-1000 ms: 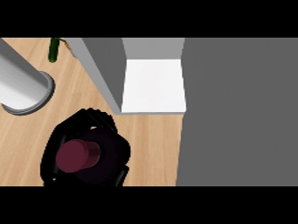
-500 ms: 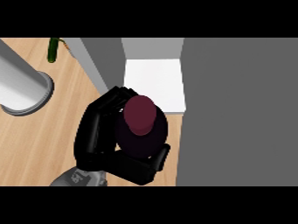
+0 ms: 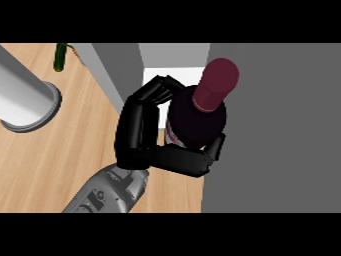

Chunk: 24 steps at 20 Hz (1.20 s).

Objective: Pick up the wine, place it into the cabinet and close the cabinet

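Dark wine (image 3: 199, 117) sits wrapped in my left hand (image 3: 147, 135), fingers curled round it, upright so it enters the cabinet (image 3: 169, 80) ahead.

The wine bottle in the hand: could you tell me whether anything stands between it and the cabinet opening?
Nothing visible does. The left hand holds the wine bottle right at the cabinet opening, whose white floor shows just behind the bottle. The grey door panel lies beside it, to the right.

One wine bottle (image 3: 202, 112), one hand (image 3: 140, 142) (black), one cabinet (image 3: 276, 125), one cylinder (image 3: 14, 95).
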{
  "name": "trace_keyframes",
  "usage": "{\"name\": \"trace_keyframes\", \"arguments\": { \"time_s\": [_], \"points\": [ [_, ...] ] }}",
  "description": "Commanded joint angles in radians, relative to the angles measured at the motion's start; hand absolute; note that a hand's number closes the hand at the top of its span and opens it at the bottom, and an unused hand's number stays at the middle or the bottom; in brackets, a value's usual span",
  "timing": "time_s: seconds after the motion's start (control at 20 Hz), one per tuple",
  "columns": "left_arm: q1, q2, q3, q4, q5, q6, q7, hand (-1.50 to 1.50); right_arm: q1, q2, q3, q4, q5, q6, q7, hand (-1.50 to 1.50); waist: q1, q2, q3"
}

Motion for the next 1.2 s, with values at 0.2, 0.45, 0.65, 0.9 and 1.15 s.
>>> {"name": "trace_keyframes", "arguments": {
  "time_s": [0.2,0.45,0.65,0.9,1.15],
  "points": [
    [-0.069,-0.001,0.009,0.06,-0.053,0.041,0.028,1.5,0.069,-0.01,-0.031,-0.159,-0.121,0.008,0.067,-1.5,0.002,-0.002,0.0],
    [-0.032,-0.001,0.016,0.167,0.094,0.032,-0.159,1.5,0.022,-0.009,-0.007,-0.145,-0.09,-0.004,0.071,-1.5,-0.003,0.001,-0.001],
    [-0.037,-0.001,-0.061,0.179,0.143,0.142,-0.2,1.5,-0.019,-0.001,-0.008,-0.147,-0.079,-0.054,0.121,-1.5,-0.003,0.0,-0.001],
    [0.017,-0.001,-0.045,0.253,0.188,0.079,-0.313,1.5,0.006,-0.012,-0.012,-0.18,-0.096,-0.037,0.109,-1.5,-0.004,0.0,-0.001],
    [0.03,-0.001,-0.033,0.308,0.122,0.072,-0.317,1.5,-0.004,-0.008,0.005,-0.159,-0.07,-0.044,0.105,-1.5,0.005,-0.001,0.0]
  ]
}}
